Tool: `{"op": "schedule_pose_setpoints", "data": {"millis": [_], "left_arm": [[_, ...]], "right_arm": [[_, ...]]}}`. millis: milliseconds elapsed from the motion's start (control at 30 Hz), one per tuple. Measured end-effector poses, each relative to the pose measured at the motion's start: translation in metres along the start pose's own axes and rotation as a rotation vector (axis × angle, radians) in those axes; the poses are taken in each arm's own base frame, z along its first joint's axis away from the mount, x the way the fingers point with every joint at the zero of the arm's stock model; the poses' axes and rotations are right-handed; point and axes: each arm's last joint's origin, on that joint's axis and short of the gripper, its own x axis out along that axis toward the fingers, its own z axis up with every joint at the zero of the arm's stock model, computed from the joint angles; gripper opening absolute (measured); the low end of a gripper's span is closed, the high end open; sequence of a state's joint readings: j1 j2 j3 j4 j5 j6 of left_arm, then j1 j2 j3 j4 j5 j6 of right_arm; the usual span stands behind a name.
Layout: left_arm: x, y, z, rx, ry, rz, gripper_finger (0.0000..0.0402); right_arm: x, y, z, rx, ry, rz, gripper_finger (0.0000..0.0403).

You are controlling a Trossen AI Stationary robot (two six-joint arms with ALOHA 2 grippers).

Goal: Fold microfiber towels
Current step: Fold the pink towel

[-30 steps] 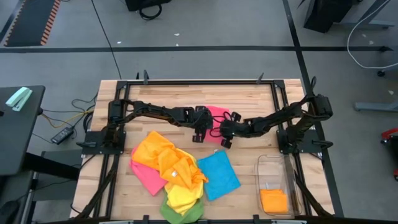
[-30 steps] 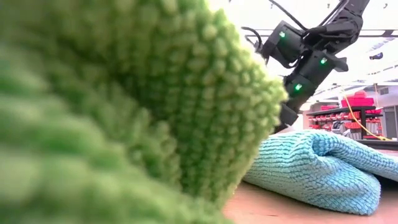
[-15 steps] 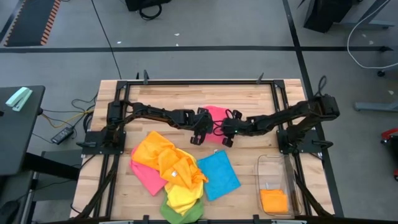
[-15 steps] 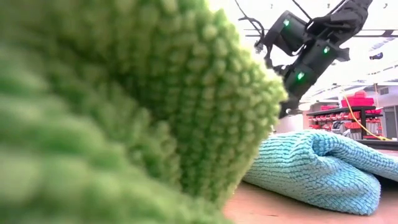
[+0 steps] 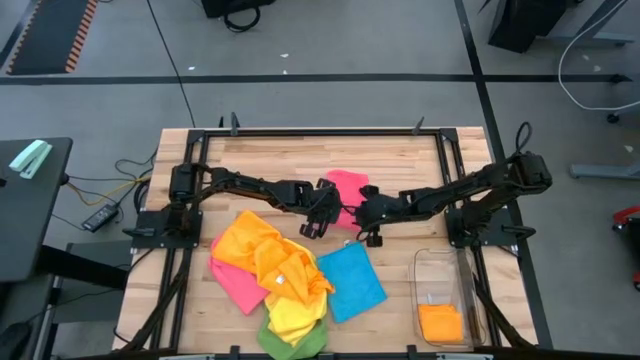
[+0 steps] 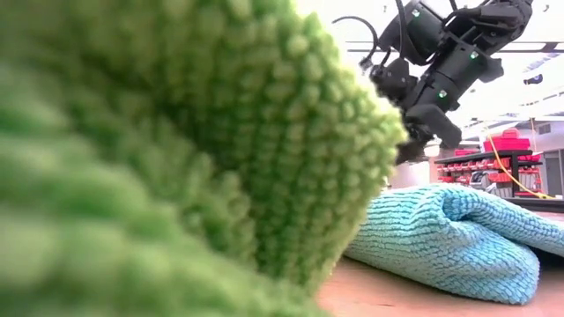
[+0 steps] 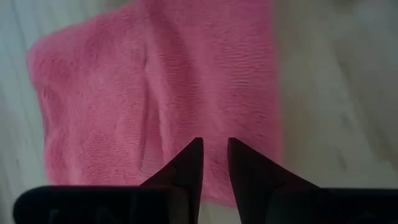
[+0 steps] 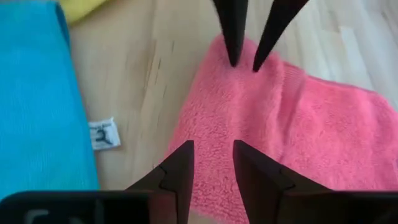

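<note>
A pink microfiber towel point(image 5: 349, 186) point(image 7: 155, 93) point(image 8: 292, 130) lies flat on the wood at mid-table. My left gripper point(image 5: 330, 212) point(image 7: 214, 146) comes from the left; its fingers stand a narrow gap apart, tips at the towel's near-left corner point(image 8: 244, 62). My right gripper point(image 5: 356, 214) point(image 8: 211, 155) comes from the right and hovers over the towel's near edge, open by a narrow gap with nothing between its fingers. The low view shows one arm point(image 6: 432, 79) above the table. My left gripper's fingertips point(image 8: 235, 59) point down at the pink towel's near-left corner. Whether they touch the cloth, I cannot tell. The towel lies flat and is not lifted.
A heap of orange, pink, yellow and green towels point(image 5: 272, 272) lies near the front, with a blue towel point(image 5: 351, 281) point(image 8: 37, 99) beside it, its white tag point(image 8: 104, 134) showing. A clear bin point(image 5: 446, 262) at the front right holds a folded orange towel point(image 5: 440, 322). Green cloth point(image 6: 176, 158) blocks the low view.
Both grippers have rolled about their own pointing lines. My right gripper has risen off the pink towel, and my left gripper has shifted a little toward the table's near edge. The pink towel has stayed where it was.
</note>
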State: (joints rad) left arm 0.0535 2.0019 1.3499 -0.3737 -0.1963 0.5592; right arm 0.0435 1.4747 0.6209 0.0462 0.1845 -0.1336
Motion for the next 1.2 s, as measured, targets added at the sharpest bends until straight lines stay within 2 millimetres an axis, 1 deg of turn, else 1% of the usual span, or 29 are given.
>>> {"op": "schedule_pose_setpoints", "data": {"millis": [100,200,267,333,400,533,733,867,967,1200], "left_arm": [[-0.005,0.000,0.001,0.016,0.005,0.007,0.0085],[-0.008,0.001,0.002,0.015,0.002,0.015,0.0090],[-0.008,0.002,0.001,0.016,0.011,0.032,0.0091],[-0.008,0.005,-0.001,0.019,0.029,0.061,0.0089],[-0.007,0.010,-0.004,0.009,0.043,0.076,0.0084],[-0.005,0.017,-0.009,-0.028,0.052,0.087,0.0075],[-0.005,0.019,-0.010,-0.076,0.055,0.088,0.0069],[-0.005,0.019,-0.010,-0.082,0.056,0.088,0.0070],[-0.005,0.019,-0.010,-0.081,0.055,0.087,0.0073],[-0.005,0.019,-0.010,-0.081,0.049,0.091,0.0067]], "right_arm": [[0.001,0.001,-0.003,-0.030,0.028,0.004,0.0152],[-0.001,-0.001,-0.006,-0.040,0.059,-0.021,0.0191],[-0.001,-0.006,-0.006,-0.016,0.069,-0.121,0.0217],[-0.001,-0.014,-0.007,0.062,0.084,-0.236,0.0238],[0.001,-0.025,-0.009,0.123,0.090,-0.260,0.0250],[0.003,-0.051,-0.017,0.283,0.102,-0.254,0.0254],[0.002,-0.092,-0.032,0.552,0.109,-0.355,0.0250],[0.000,-0.112,-0.042,0.709,0.104,-0.325,0.0250],[0.000,-0.118,-0.049,0.789,0.123,-0.303,0.0251],[-0.002,-0.125,-0.056,0.847,0.157,-0.302,0.0251]]}}
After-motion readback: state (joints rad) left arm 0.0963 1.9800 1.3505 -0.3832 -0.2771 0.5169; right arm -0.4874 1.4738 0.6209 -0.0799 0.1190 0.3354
